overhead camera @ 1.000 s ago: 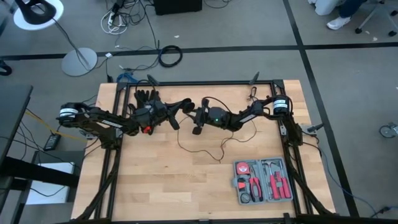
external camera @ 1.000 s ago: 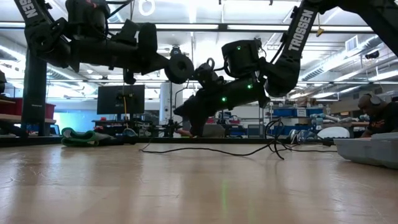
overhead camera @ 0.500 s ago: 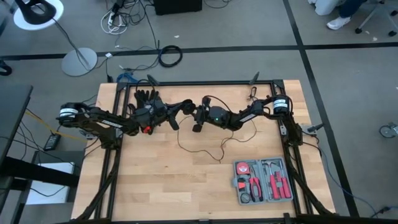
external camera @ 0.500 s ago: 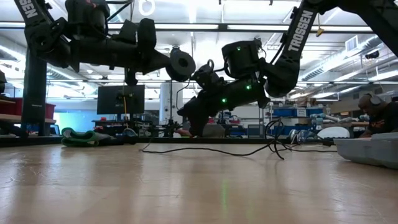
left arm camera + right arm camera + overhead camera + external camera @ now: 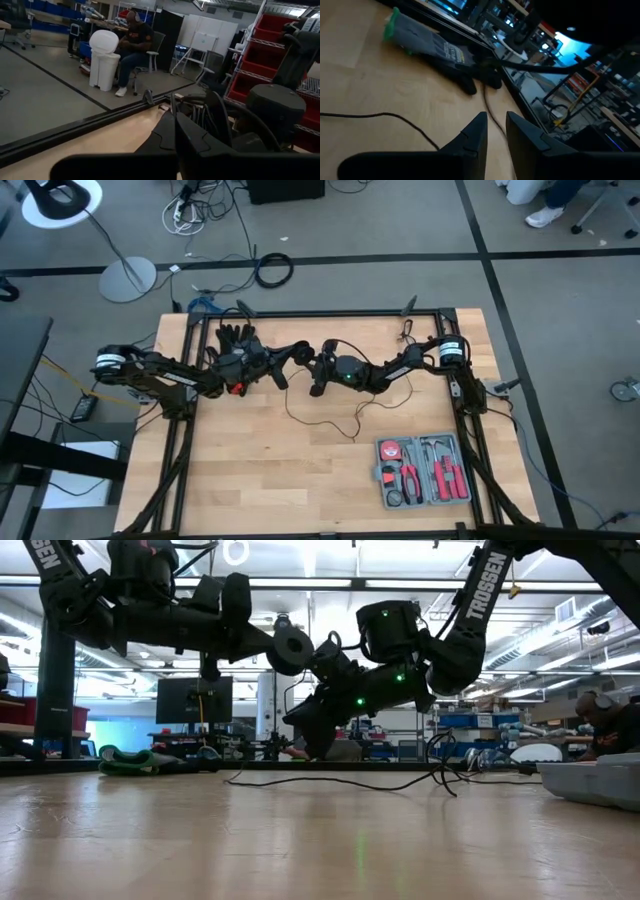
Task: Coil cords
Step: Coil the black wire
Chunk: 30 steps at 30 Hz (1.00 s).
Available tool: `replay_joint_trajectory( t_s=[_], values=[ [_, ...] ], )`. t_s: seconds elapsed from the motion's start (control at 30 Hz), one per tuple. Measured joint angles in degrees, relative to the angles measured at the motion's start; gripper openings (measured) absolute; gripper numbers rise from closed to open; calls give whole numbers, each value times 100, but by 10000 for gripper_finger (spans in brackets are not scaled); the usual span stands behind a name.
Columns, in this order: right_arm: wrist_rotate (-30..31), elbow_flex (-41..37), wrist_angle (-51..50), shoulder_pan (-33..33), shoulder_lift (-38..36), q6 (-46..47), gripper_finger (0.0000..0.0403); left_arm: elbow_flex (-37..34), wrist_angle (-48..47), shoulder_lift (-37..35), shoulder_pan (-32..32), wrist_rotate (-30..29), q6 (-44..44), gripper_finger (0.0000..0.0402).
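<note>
The cord is a thin black wire lying in loose bends on the table (image 5: 330, 423) (image 5: 340, 783). One strand rises to the two grippers, which meet above the table's middle. My left gripper (image 5: 303, 351) (image 5: 175, 120) comes level from the left and is shut. A round black disc (image 5: 290, 647) shows at its tip. My right gripper (image 5: 317, 383) (image 5: 496, 125) comes from the right, tipped slightly down, with a narrow gap between its fingers. A strand of the cord (image 5: 487, 102) runs toward that gap. My left gripper is shut on the cord close to its disc end (image 5: 290, 647), its fingers level and pointing toward the table's right. The fingers hide the place of contact. A strand (image 5: 284, 710) hangs slack from there to the table. My right gripper: I cannot tell whether its fingers touch the strand.
A dark and green glove (image 5: 238, 336) (image 5: 415, 37) lies at the far left, behind my left gripper. A grey tool case (image 5: 422, 470) (image 5: 600, 780) sits at the near right. Bare wood lies along the near edge. A person sits in the room beyond the table (image 5: 135, 40).
Both grippers have stayed where they were and only the right one has turned a little. The disc at my left gripper's tip has shifted slightly. The cord on the table lies much as before.
</note>
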Motion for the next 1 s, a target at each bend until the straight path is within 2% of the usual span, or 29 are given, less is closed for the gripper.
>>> replay_joint_trajectory(
  t_s=[0.33, 0.57, 0.63, 0.8, 1.0],
  values=[
    [63, 0, -299, -5, 0, 49, 60, 0, 83, 0, -2, 0, -4, 0],
    [58, 0, -337, 30, 0, 209, 20, 0, 153, 0, 0, 0, 5, 0],
    [-80, -2, -334, 34, 0, 550, 6, 0, 141, 0, 0, -3, 37, 0],
    [-850, 221, -570, 37, 0, 1445, 2, 0, 98, 0, -2, -116, 223, 0],
    [-912, 899, -1654, 58, 0, 1611, 1, 0, -335, 0, -2, -247, 322, 0]
  ],
)
